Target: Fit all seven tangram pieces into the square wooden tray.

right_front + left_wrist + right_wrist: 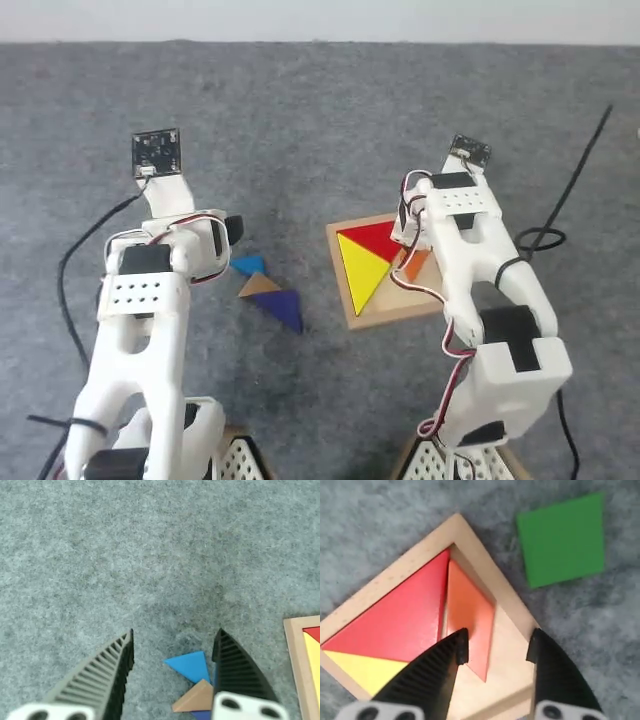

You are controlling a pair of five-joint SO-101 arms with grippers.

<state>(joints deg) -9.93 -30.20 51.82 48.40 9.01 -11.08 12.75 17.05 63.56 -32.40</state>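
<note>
I logged three tangram pieces (pixel 405 615) in the wooden tray (pixel 395 577), four loose on the worktop (pixel 150 540), left claw (pixel 175 630) and right claw (pixel 498 632) apart.

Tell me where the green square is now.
Right wrist view: the green square lies on the carpet outside the tray, apart from its rim, nearest the orange piece.

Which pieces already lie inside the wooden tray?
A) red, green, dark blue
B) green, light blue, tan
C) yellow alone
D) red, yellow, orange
D: the red triangle, yellow triangle and orange piece lie within the rim of the tray; the green square rests on the carpet outside it.
</note>
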